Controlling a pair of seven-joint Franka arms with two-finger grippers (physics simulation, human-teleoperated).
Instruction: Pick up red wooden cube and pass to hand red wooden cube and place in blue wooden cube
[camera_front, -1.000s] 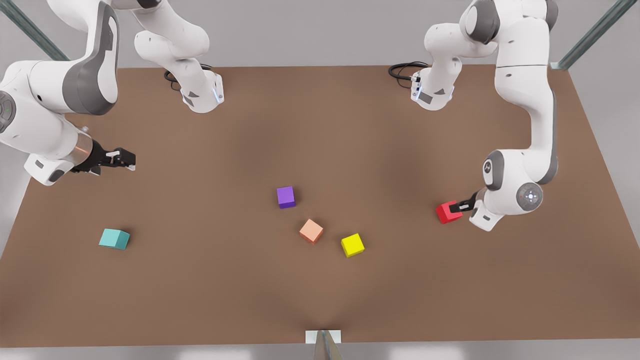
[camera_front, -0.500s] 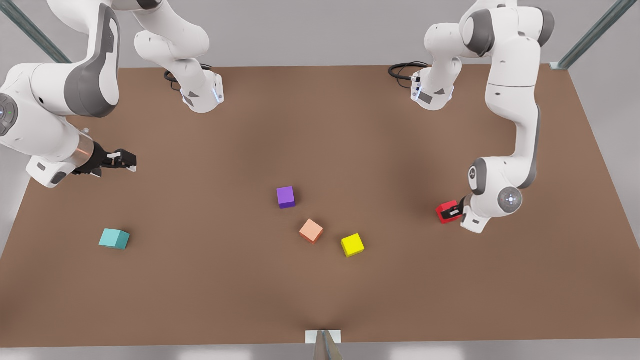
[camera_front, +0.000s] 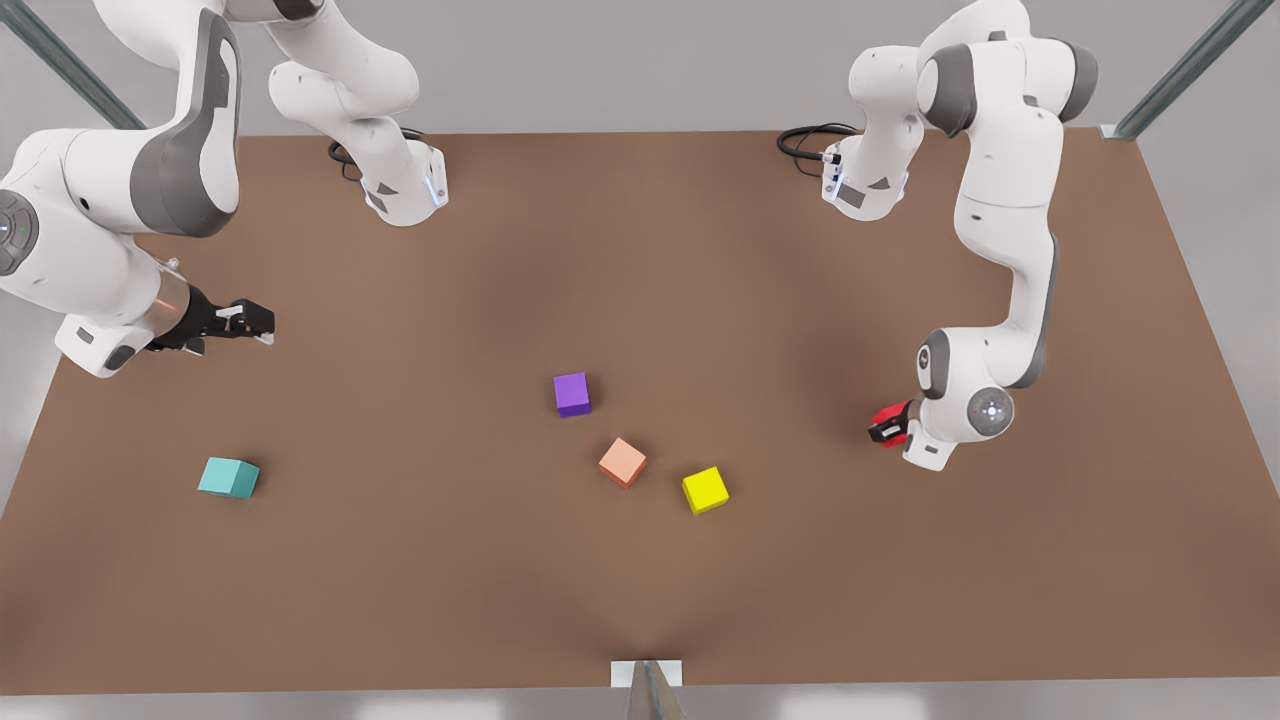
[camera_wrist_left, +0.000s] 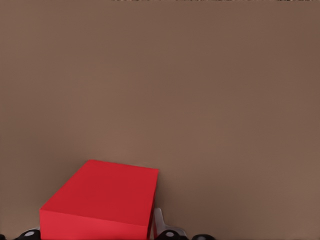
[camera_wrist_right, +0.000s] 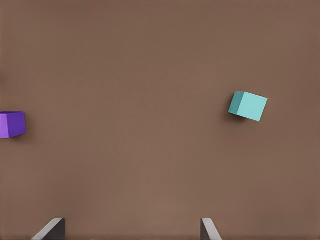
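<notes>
On the front view's left my right gripper (camera_front: 262, 321) waits above the table (camera_front: 640, 260) with its fingers (camera_wrist_right: 52, 229) apart, ready to receive, the blue wooden cube (camera_front: 228, 478) lying near it. Mid-table sit the purple cube (camera_front: 571, 394), salmon cube (camera_front: 622, 462) and yellow cube (camera_front: 705, 490). On the right, my left gripper (camera_front: 884, 429) is clamped on the red wooden cube (camera_wrist_left: 102, 200) for the pickup.

The left end effector (camera_front: 884, 430) grips the red wooden cube (camera_front: 887, 417) on the table (camera_front: 640, 250).
</notes>
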